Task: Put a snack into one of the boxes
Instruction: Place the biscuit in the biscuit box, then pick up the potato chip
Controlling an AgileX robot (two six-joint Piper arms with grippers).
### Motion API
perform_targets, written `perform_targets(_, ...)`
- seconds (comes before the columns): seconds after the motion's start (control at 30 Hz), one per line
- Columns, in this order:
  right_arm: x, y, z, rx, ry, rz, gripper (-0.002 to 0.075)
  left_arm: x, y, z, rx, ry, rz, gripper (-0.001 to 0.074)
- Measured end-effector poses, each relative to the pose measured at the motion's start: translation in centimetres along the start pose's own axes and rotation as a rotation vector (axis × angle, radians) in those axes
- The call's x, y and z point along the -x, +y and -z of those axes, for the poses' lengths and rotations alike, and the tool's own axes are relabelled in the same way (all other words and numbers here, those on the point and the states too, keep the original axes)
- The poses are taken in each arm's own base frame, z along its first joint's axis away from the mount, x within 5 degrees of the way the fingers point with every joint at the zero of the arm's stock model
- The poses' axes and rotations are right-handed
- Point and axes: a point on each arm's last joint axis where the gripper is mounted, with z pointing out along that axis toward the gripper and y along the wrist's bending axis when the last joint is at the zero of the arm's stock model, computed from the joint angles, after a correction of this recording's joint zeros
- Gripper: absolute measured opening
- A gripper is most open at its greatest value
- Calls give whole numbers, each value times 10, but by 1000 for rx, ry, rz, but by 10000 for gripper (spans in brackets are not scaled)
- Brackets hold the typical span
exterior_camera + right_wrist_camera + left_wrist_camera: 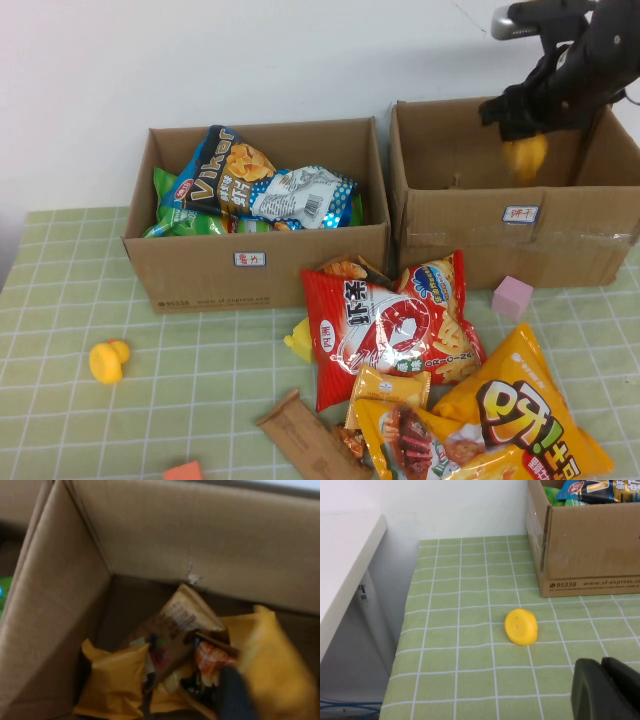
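My right gripper (520, 118) hangs over the right cardboard box (515, 215), open. A small yellow snack pack (526, 156) shows blurred just under its jaws, inside the box opening. In the right wrist view the same pack (275, 665) sits beside one dark finger (232, 695), above several yellow and orange packs (165, 670) on the box floor. The left box (255, 265) holds blue, white and green bags (255, 180). My left gripper (601, 662) is shut and empty, well above the green cloth, and is out of the high view.
Loose snacks lie in front of the boxes: a red bag (385, 330), orange bags (520, 410) and a brown pack (308, 435). A yellow toy (108, 360), also in the left wrist view (521, 626), a pink cube (512, 297) and a red block (183, 470) lie on the cloth.
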Motion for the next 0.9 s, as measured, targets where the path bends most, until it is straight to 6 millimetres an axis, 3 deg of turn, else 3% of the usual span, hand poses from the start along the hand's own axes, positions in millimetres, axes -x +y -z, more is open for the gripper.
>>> perform_targets(0.13,0,1,0,12,-2,-11,451,0,0,0,0,0,0,-2)
perform_targets(0.3,4,3,19,29,26,-3,442,0,0,0,0,0,0,-2)
perform_targets(0.4,8,3,40,42,45,52,367,0,0,0,0,0,0,-2)
perform_targets(0.6,10,6,82,75,67,126,80,0,0,0,0,0,0,-2)
perform_targets(0.77,7,19,112,229,96,227,9,0,0,0,0,0,0,-2)
perform_targets(0.9,0,34,118,361,138,352,1,0,0,0,0,0,0,-2)
